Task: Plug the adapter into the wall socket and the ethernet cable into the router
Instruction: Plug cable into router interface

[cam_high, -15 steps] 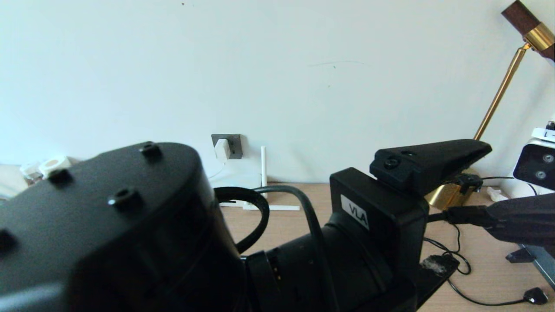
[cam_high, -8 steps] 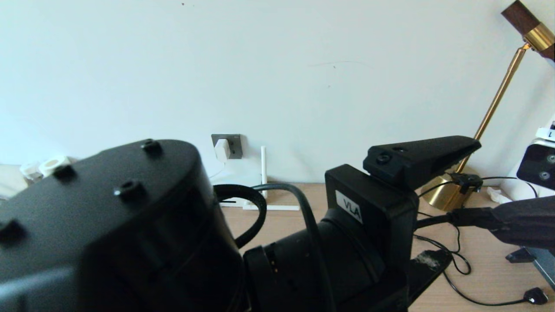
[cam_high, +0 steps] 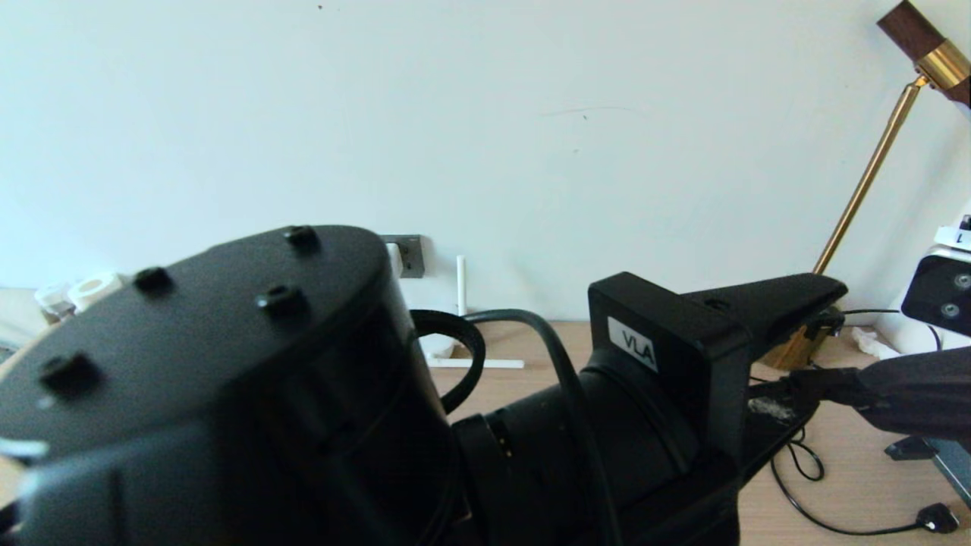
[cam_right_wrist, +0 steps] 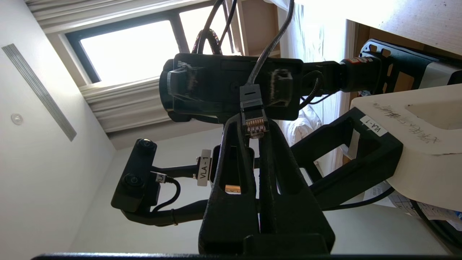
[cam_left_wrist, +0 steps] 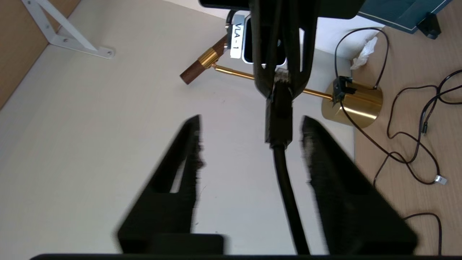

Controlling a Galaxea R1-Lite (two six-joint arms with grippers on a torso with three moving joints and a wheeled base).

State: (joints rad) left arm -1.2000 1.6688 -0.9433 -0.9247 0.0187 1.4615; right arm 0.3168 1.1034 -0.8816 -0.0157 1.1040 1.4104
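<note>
- Step in hand: handover of the thick black ethernet cable between arms, above the wooden desk.
- Right gripper: fingers clamped on the cable's connector.
- Left gripper: fingers apart either side of the cable, not touching it.
- White cube adapter: at the dark grey wall socket, mostly hidden.
- Next, judged: left closes squarely before right lets go.

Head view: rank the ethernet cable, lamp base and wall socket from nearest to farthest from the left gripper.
1. The ethernet cable: its end sits between the open fingers of the left gripper, held by the right gripper.
2. The lamp base: just behind the left gripper, on the right by the wall.
3. The wall socket: far off to the left, on the wall.
</note>
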